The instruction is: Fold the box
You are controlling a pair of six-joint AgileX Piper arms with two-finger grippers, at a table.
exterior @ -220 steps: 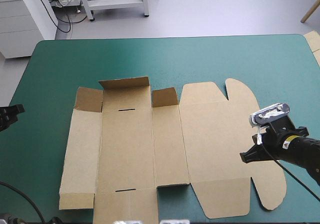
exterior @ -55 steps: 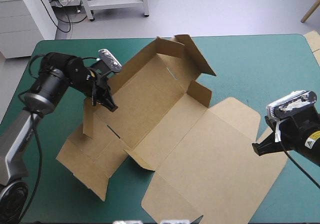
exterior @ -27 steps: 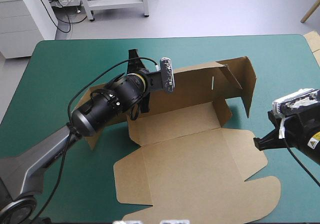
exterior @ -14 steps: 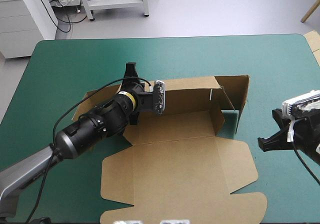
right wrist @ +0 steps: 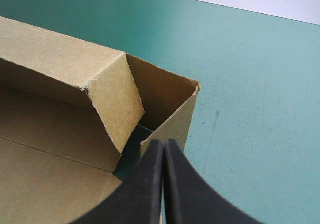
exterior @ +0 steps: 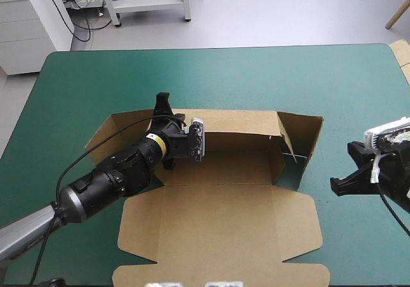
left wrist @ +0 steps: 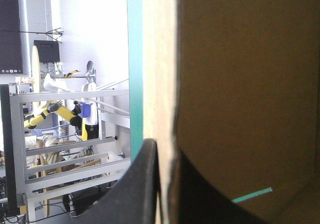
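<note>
The box (exterior: 218, 172) sits at the middle of the desk (exterior: 288, 75), lid flat toward the near edge, its far wall pinched upright by the left claw (exterior: 164, 109); the right claw (right wrist: 163, 151), pressed together and empty, points at the right end wall. That wall and its corner flap (right wrist: 112, 99) look untucked: a careless push there could buckle the flap or slide the box, and an early release would likely drop the far wall.

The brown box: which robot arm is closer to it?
Left. The left arm has its jaws clamped on the box, at its far wall. The right arm has its jaws shut, beside the box's right end, not touching.
</note>
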